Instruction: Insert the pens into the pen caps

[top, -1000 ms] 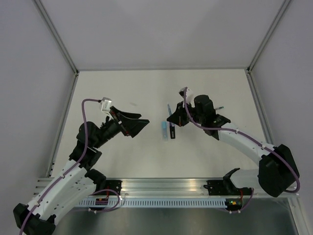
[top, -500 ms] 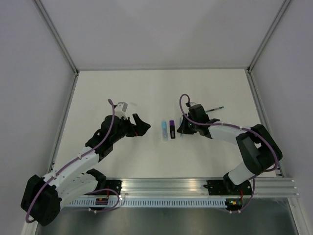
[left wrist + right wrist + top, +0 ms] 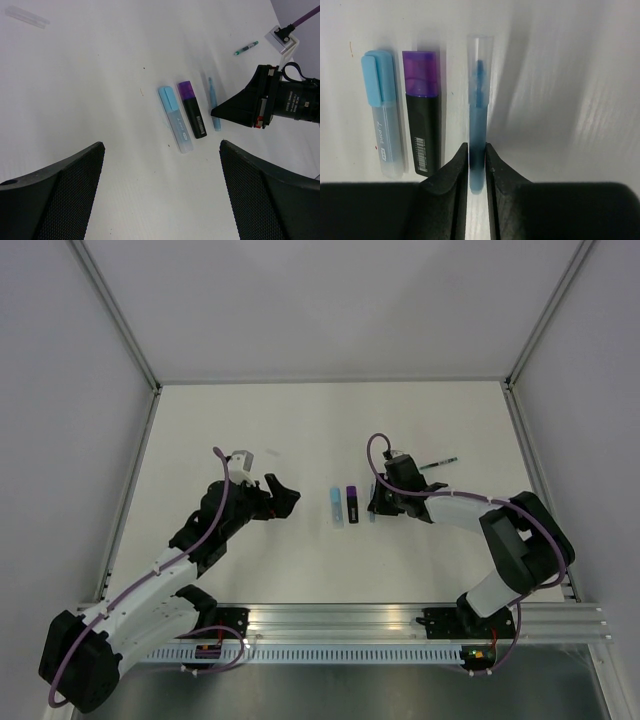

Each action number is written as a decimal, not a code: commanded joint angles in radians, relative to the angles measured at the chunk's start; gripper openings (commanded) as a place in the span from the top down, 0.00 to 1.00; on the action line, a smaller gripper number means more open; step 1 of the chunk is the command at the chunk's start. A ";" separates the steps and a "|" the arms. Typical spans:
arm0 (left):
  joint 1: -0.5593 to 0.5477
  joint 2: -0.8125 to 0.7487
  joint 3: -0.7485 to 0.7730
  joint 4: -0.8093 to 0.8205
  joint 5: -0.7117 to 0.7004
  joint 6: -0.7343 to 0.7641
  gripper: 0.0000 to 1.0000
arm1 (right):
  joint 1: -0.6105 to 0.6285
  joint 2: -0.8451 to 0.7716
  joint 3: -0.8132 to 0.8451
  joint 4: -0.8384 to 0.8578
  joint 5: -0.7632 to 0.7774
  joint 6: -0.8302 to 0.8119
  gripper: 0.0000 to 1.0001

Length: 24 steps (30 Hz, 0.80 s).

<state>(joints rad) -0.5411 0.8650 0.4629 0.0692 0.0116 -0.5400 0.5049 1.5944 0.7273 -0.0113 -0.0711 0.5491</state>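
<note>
Three capped pens lie together on the counter [image 3: 250, 420]: light blue marker [image 3: 382, 125], black marker [image 3: 422, 130], thin blue pen [image 3: 478, 110]. The right jaws pinch that pen's end; the left jaws gape empty.

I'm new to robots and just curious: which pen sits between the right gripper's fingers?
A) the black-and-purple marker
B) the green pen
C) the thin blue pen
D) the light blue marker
C: in the right wrist view the thin blue pen lies between the right gripper's fingers.
</note>
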 commanded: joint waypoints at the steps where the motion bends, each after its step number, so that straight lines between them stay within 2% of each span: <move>1: -0.003 -0.020 -0.004 0.037 0.024 0.046 0.00 | 0.001 -0.051 0.014 -0.036 0.045 -0.011 0.77; 9: -0.003 -0.031 -0.007 0.034 0.025 0.049 0.00 | 0.003 -0.065 0.056 -0.076 0.051 -0.024 0.72; 12: -0.003 -0.021 -0.010 0.047 0.040 0.045 0.00 | -0.002 -0.083 0.128 -0.133 0.100 -0.064 0.68; 13: -0.003 -0.014 -0.007 0.047 0.051 0.043 0.00 | -0.003 -0.088 0.156 -0.145 0.103 -0.081 0.64; 15: -0.003 -0.003 -0.004 0.052 0.065 0.043 0.00 | -0.022 -0.087 0.246 -0.165 0.105 -0.113 0.63; 18: -0.003 0.005 -0.007 0.064 0.086 0.035 0.00 | -0.035 -0.067 0.362 -0.115 0.108 -0.272 0.62; 19: -0.003 0.008 -0.009 0.066 0.091 0.035 0.00 | -0.039 -0.060 0.385 -0.099 0.090 -0.457 0.63; 21: -0.003 0.011 -0.010 0.067 0.094 0.028 0.00 | -0.043 -0.042 0.443 -0.137 0.003 -0.720 0.64; 22: -0.003 0.011 -0.012 0.067 0.097 0.022 0.00 | -0.045 -0.039 0.448 -0.160 -0.018 -0.926 0.63; 24: -0.003 0.011 -0.010 0.070 0.109 0.015 0.00 | -0.084 -0.019 0.471 -0.258 -0.004 -1.043 0.62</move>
<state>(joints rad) -0.5411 0.8730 0.4538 0.0860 0.0853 -0.5289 0.4522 1.5513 1.1667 -0.1570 -0.0387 -0.0803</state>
